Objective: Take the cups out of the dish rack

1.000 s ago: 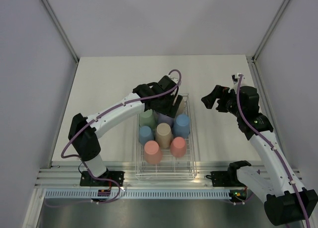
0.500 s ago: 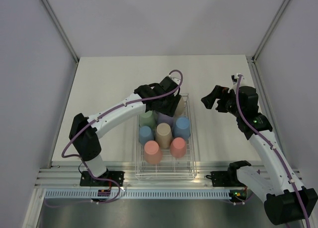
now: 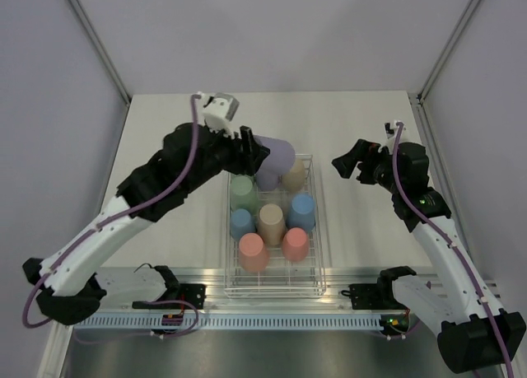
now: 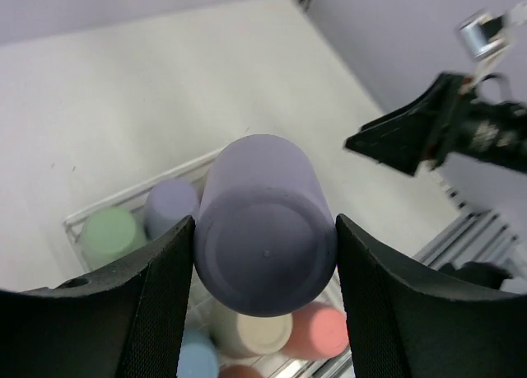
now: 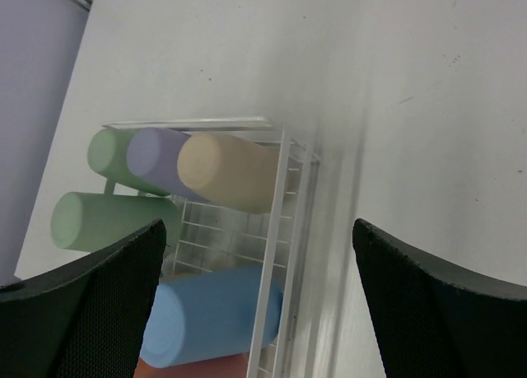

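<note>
The left pincer (image 3: 257, 154) is clenched on a purple cup (image 4: 265, 221), holding it in the air over the far end of the rack (image 3: 317, 271). The cup's long axis is tilted along the fingers, base toward the wrist and mouth toward the other cups (image 3: 270, 221) standing inverted below. The right pincer (image 3: 346, 165) hangs released beside the rack's far right corner, so setting down likely falls to the right arm, with bare counter (image 3: 189, 238) on its own side.

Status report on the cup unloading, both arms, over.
Left gripper shut on purple cup, held above dish rack far end. Right gripper open, empty, right of rack. At least seven cups in rack. No obstruction seen.
</note>
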`<action>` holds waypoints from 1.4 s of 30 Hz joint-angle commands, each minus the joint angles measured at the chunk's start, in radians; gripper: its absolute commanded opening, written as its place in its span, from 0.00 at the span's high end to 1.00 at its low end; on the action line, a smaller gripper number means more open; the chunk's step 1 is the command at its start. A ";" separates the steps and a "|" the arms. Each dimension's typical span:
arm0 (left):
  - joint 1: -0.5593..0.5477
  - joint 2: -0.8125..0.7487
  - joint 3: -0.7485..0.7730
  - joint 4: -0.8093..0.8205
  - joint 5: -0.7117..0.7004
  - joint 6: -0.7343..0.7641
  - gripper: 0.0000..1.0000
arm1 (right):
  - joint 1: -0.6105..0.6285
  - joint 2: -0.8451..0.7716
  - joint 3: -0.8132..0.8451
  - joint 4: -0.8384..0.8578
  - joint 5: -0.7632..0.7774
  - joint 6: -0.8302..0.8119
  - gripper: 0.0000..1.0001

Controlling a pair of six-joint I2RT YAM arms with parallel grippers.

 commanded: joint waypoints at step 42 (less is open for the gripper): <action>0.306 -0.272 -0.752 1.009 0.604 -0.518 0.98 | 0.034 0.309 -0.365 2.079 -0.627 1.161 0.07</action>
